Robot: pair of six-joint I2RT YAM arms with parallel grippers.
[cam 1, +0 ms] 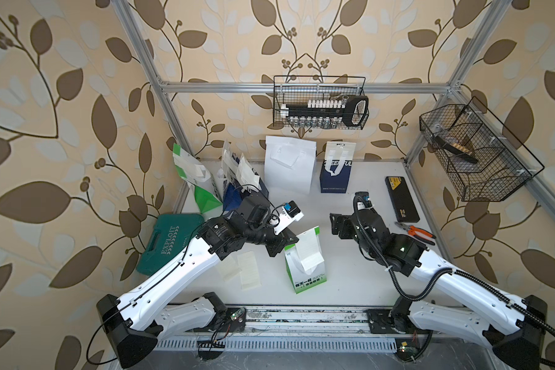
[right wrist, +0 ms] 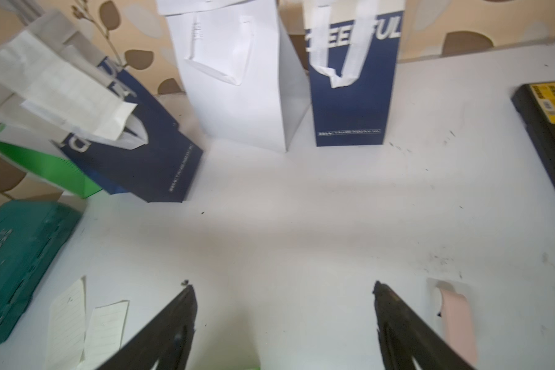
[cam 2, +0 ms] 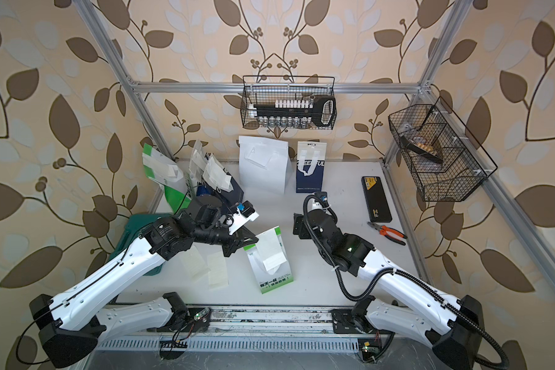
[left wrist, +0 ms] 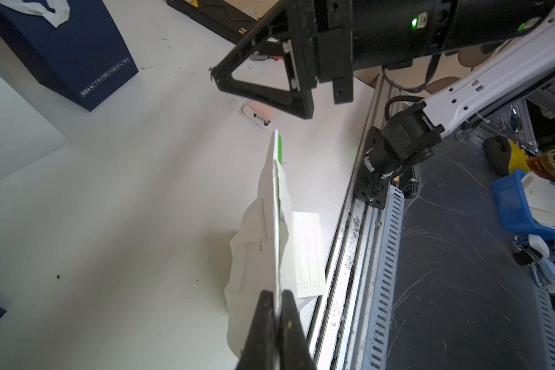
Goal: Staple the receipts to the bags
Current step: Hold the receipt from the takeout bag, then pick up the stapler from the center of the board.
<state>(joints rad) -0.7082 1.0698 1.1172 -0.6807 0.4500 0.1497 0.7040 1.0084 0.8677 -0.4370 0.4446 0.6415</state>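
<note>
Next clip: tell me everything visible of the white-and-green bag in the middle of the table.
The white-and-green bag is paper: white, with a green band and print at its bottom and green side edges. A white handle loops down its front, and a lined receipt lies over that face. It is in the middle of the table, apart from the bags at the back, bottom toward the near edge. The left gripper is shut on its top edge; the wrist view shows it flattened, edge-on.

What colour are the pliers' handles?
The pliers have orange handles, clearest in a top view.
</note>
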